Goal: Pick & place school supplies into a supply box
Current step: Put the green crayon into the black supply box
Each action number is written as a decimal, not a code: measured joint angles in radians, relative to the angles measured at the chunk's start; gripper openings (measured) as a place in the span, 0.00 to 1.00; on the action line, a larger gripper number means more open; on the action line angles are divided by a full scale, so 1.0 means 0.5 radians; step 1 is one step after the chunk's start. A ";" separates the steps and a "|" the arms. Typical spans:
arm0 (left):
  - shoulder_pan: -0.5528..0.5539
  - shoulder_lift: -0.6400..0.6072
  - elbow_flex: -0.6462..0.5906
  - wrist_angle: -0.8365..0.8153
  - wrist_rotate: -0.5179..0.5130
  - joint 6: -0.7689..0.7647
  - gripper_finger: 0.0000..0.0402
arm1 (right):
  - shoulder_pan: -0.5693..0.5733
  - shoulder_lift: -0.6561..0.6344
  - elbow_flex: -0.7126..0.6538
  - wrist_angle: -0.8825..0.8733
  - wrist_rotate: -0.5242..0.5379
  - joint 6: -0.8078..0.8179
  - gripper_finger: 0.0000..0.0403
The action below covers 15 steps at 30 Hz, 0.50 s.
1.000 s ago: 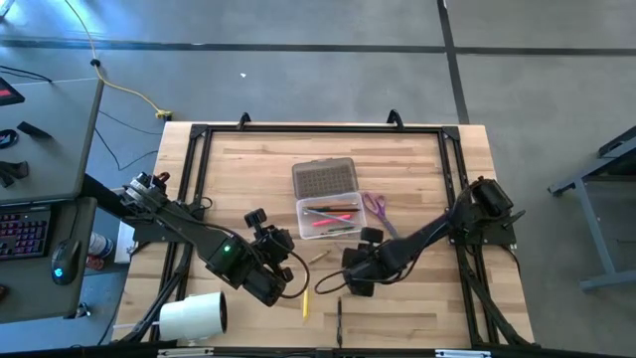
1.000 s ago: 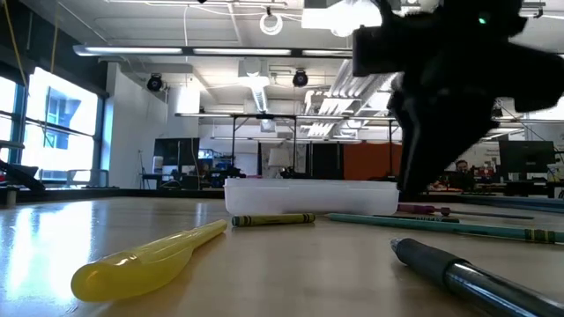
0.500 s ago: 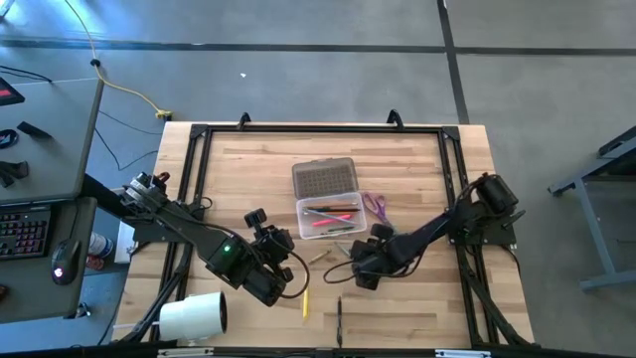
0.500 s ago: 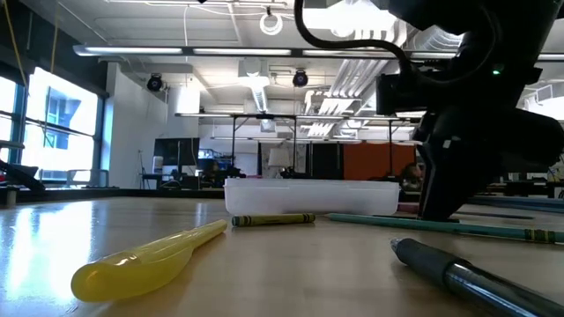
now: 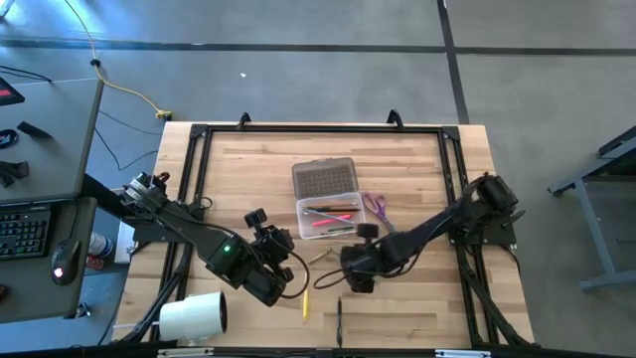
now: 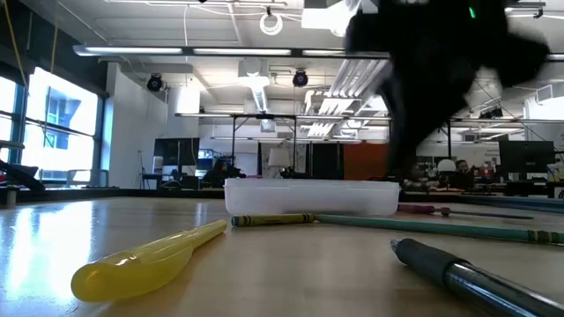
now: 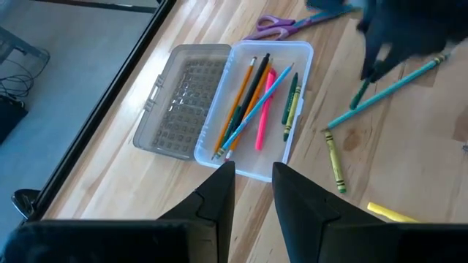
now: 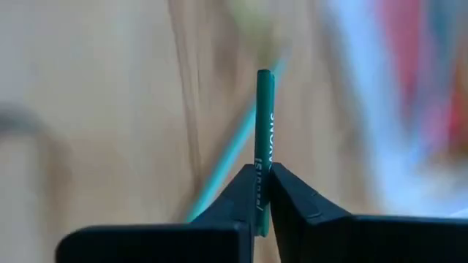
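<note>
The right end effector (image 8: 262, 191) has just clamped on a green crayon (image 8: 263, 109) near the box (image 5: 331, 219), so it can go in next. The left end effector (image 7: 252, 191), fingers apart, waits beside the box.
</note>
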 joint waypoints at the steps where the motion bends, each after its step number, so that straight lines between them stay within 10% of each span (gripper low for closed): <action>1: 0.000 0.000 0.000 0.001 0.000 -0.001 0.32 | -0.015 -0.022 0.080 -0.032 0.095 -0.114 0.02; 7: 0.000 0.000 0.000 0.002 0.001 -0.001 0.32 | -0.266 -0.009 0.292 -0.020 0.545 -0.649 0.03; 15: 0.000 0.000 0.000 -0.003 0.011 0.000 0.32 | -0.702 -0.012 0.025 0.263 0.061 -0.595 0.02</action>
